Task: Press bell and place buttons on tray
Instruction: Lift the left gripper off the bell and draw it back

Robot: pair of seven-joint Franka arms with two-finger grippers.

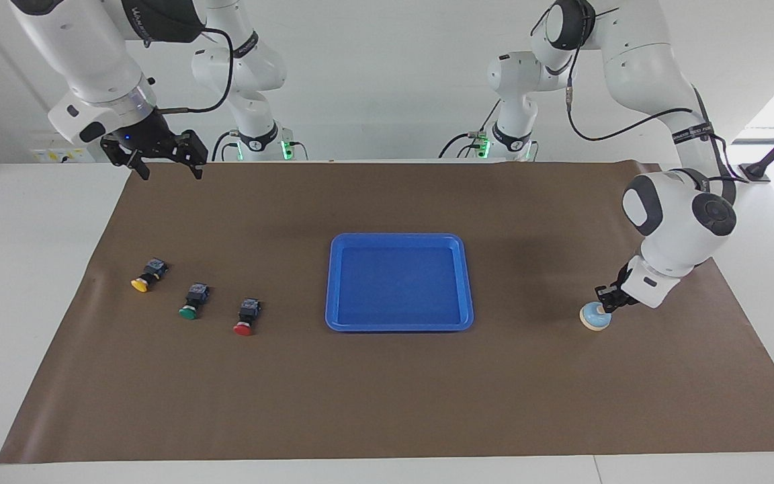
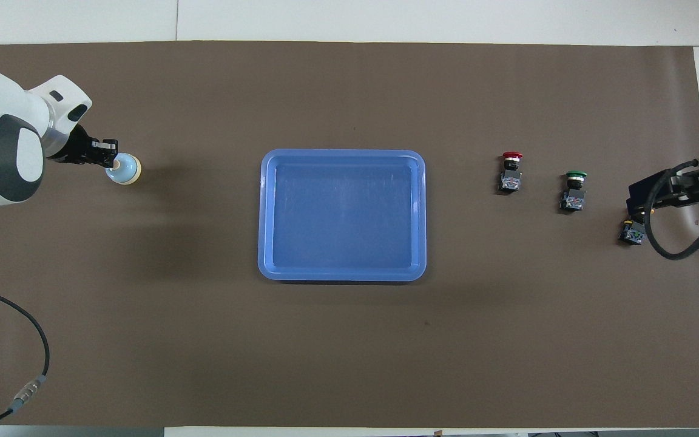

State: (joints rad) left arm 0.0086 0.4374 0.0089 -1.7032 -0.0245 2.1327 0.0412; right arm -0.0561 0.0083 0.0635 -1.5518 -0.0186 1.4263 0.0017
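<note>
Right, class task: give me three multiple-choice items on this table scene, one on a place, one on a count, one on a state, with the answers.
1. The left gripper is at the: A tray, B bell, C red button.
2. Buttons lying in the tray: A none, B one, C three.
3. The right gripper is: A open, B shut on a button, C pressing the bell.

Answers: 1 B, its shut tips are at the knob of the bell. 2 A, the yellow button, green button and red button lie on the mat. 3 A, its fingers stand apart in the air.
</note>
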